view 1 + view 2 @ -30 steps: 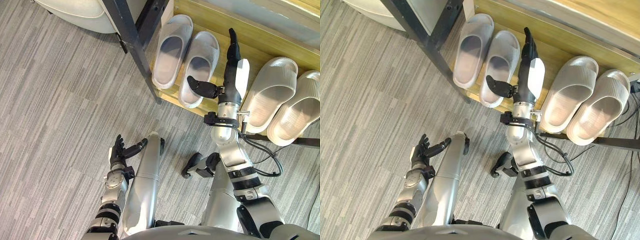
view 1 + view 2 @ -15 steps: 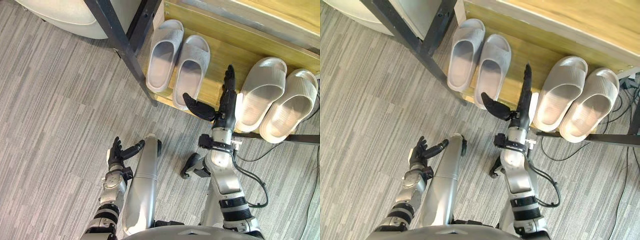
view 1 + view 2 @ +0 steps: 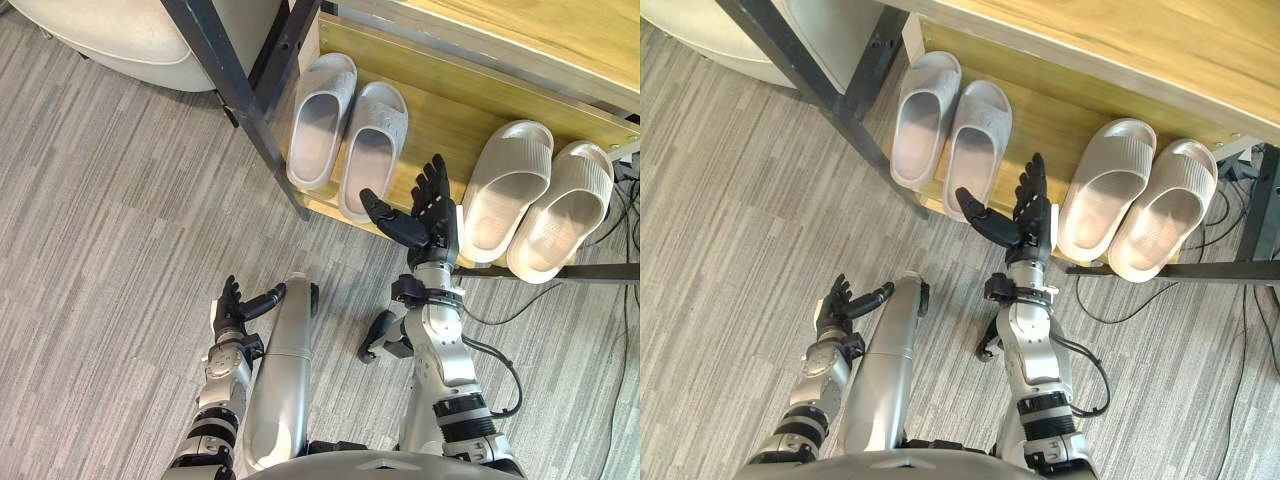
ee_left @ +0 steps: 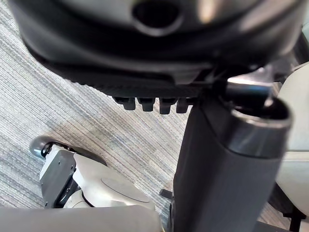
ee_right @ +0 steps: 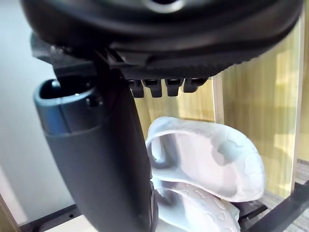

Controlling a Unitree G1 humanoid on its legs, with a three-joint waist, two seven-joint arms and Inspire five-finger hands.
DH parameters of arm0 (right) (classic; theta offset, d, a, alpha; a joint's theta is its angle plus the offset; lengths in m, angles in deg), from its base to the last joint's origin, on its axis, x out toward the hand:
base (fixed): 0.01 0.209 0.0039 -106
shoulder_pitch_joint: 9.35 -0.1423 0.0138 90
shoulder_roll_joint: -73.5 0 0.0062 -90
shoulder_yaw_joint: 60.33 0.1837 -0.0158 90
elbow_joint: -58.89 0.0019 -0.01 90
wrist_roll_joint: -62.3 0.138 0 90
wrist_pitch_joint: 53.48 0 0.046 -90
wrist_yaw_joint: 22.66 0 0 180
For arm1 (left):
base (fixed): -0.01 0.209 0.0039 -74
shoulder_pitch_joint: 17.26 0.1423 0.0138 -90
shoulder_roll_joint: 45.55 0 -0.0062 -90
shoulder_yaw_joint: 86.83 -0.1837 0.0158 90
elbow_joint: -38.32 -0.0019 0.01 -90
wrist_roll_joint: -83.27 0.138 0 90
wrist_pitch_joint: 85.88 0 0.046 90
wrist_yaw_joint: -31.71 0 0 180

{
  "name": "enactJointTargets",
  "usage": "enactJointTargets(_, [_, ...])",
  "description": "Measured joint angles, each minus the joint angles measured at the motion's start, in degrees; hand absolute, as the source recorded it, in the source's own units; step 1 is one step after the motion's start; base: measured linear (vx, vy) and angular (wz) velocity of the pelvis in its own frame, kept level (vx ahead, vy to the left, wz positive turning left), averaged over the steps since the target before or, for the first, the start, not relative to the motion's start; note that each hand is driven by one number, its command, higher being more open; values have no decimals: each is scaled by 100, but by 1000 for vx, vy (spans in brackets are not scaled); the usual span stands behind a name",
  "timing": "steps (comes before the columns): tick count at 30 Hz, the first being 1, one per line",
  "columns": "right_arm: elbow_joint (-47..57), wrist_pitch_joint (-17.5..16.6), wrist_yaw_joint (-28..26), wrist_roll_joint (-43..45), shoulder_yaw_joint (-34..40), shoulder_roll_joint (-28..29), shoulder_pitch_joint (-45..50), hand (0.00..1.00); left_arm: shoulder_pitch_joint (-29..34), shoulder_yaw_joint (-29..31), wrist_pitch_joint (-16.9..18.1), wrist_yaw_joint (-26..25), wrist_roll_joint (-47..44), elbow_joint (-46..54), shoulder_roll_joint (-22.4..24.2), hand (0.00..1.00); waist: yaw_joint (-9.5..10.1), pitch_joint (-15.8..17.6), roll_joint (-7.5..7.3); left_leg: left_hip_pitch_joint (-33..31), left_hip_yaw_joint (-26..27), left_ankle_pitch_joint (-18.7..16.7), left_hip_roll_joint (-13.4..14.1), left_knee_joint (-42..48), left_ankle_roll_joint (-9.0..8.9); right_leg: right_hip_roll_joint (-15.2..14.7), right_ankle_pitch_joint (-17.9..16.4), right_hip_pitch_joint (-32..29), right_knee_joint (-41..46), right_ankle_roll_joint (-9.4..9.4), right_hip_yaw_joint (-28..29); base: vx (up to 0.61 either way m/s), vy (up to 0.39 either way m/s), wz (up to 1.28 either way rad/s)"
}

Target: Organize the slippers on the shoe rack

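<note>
Right hand at shoe rack edge

Bright, even indoor light, soft shadows on the shoe rack

Right hand upright, fingers spread; left hand low, relaxed.

left slipper pair; right slipper pair | pale grey, seemingly foam | on shoe rack
</note>
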Motion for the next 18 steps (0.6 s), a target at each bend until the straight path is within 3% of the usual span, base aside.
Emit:
enactJointTargets(4, [-335,-35,-247,472,-122,-107,-414,100,-5,9,13,44,0,0,0,100,2,11,-5,12,-4,2,-2,-15,-3,-4,0,18,-12,-1,-13,0,0,0])
enactJointTargets(18, [-742,-36,-333,595,-316,-388,-856,100,-32,20,35,125,1,15,27,100,11,55,10,165,-70,46,-4,-202,-58,3,13,215,-167,-24,-142,10,-7,1])
